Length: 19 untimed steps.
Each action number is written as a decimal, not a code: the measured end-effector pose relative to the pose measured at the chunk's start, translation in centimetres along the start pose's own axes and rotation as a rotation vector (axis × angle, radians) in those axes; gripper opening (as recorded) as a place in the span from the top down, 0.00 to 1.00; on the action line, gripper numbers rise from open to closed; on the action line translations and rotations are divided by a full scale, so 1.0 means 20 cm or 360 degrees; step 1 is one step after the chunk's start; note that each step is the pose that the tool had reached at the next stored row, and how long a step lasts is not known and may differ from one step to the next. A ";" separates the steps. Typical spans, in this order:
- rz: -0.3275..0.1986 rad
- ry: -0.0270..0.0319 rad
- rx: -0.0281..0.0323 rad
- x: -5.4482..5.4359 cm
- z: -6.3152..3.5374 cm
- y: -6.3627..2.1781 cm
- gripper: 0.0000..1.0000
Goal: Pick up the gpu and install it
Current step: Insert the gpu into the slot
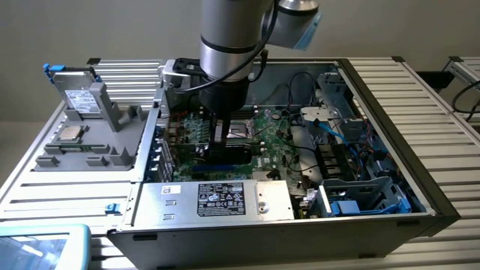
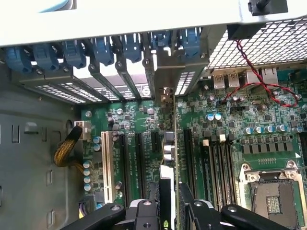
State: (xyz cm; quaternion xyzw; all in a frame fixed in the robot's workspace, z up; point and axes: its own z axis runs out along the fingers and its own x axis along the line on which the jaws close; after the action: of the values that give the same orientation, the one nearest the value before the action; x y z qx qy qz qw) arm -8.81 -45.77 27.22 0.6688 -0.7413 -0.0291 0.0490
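Holding gpu [image 2: 169, 148] edge-on, hand [image 2: 171, 201] inside case [image 1: 300, 239], slatted table [image 1: 428, 101], beige wall [image 1: 112, 28]

Gripper [image 2: 170, 207] inside the case [image 1: 390, 112], gpu [image 2: 168, 143] clamped on edge over the motherboard [image 1: 274, 132]; power supply [image 1: 225, 199] at the case's near edge, tray [image 1: 90, 126] beside the case, exterior view's left.

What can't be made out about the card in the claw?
- The cooler face of the gpu: the wrist view sees the card edge-on.
- Whether the gpu is seated in a motherboard slot: in the exterior view, the arm and claw cover it.
- Text on the power supply label: too small in the exterior view.
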 end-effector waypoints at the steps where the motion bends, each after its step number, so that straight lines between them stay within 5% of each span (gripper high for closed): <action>1: 0.0000 -0.00007 -0.00008 0.00 0.000 0.000 0.72; 7: -0.0003 -0.00195 -0.00278 0.04 -0.009 -0.005 0.72; 15: 0.0025 -0.00227 -0.00303 0.04 0.013 -0.009 0.72; 19: 0.0040 -0.00216 -0.00586 0.04 0.018 -0.014 0.72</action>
State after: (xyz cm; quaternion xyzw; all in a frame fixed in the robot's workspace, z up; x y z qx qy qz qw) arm -8.66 -46.57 26.85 0.6582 -0.7493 -0.0467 0.0566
